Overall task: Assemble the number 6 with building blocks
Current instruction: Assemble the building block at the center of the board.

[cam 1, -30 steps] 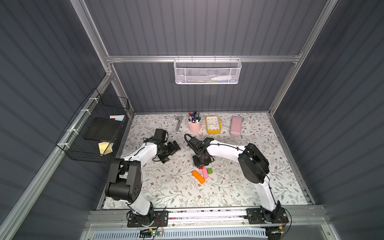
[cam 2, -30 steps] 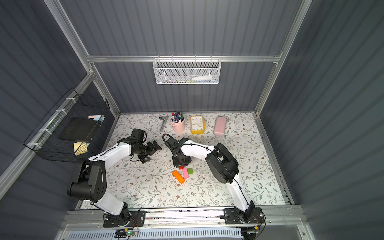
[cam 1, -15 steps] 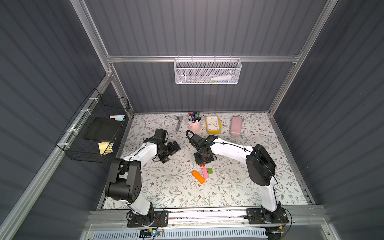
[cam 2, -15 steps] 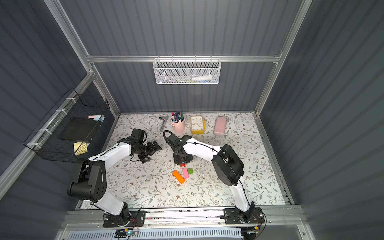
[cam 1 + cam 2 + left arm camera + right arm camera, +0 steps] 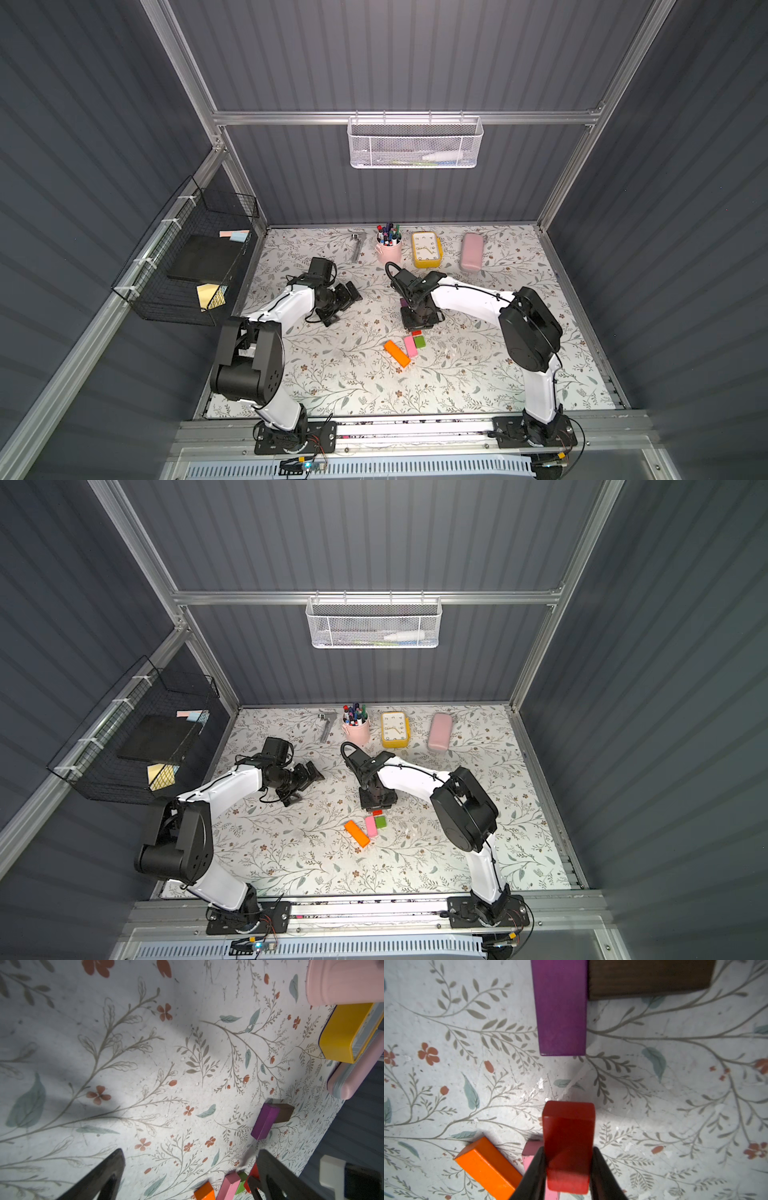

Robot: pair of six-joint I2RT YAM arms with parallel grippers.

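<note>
Red block [image 5: 568,1142] tight between right fingers [image 5: 534,1176]

Brown block [image 5: 650,978] wood-grained, matt; red block [image 5: 569,1142] smooth, satin.

A floral tabletop [image 5: 675,1105] — red block [image 5: 569,1147], purple block [image 5: 561,1007].

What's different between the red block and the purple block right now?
The red block is clamped in the right gripper; the purple block lies free on the table, with no gripper on it. The purple block's side sits against the dark brown block; the red block is apart from both. Colour differs too: red against purple. Both are plain, solid-coloured rectangular blocks.
</note>
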